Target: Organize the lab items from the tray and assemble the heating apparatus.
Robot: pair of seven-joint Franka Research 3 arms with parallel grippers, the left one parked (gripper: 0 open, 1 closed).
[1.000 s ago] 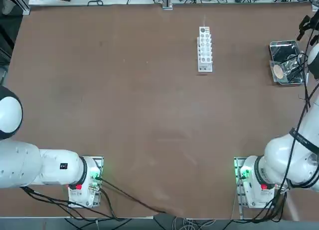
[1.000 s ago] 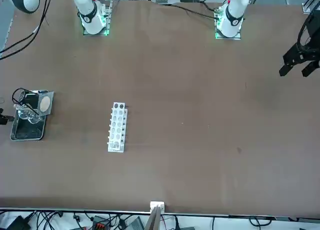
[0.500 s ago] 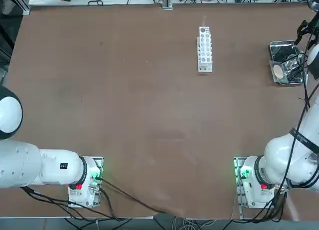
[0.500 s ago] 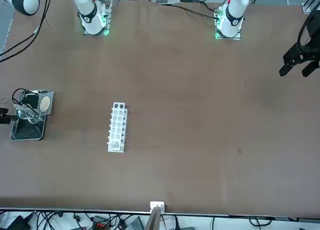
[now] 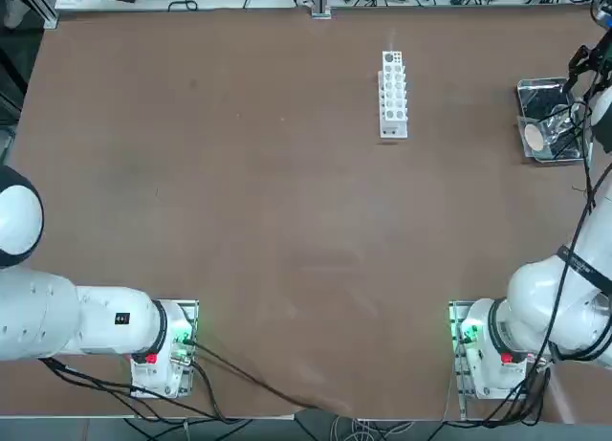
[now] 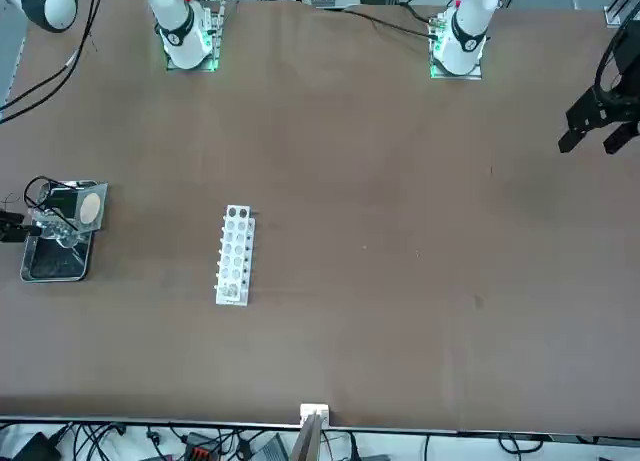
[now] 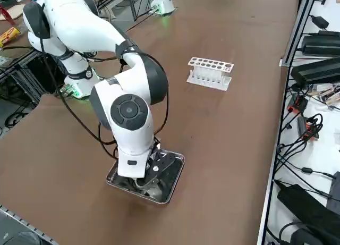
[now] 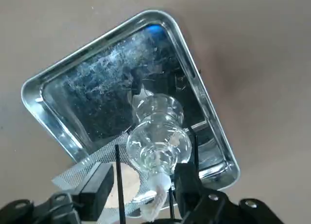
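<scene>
Right wrist view shows us the burner [image 8: 156, 136] lying on its side in the tray [image 8: 201, 95], its white wick end toward the gripper [image 8: 141, 190]. The mesh [image 8: 80, 173] sits under it at the same end of the tray, and the thin black wires of the ring stand [image 8: 118, 180] cross over the mesh beside the burner. We see the two fingers apart, one on each side of the wick end, with the glass not yet pinched; the pincer is released and holds nothing.

In the top view the tray [image 5: 550, 85] stands at the right edge of the tabletop, toward the far right corner, with the mesh [image 5: 535, 139] at its near end. The gripper [image 5: 585, 58] hangs at the tray's outer side. The white rack [image 5: 393, 94] stands well apart, nearer the middle of the far edge. The rest of the tabletop is bare.

We judge that the task is at its first step: all three items are in the tray, and the arm is reaching for the burner. The next move calls for bringing the fingers down around the narrow part of the glass and closing gently. The burner is smooth and round, so it may roll or slip. The stand wires lie very near and could be caught together with it.
</scene>
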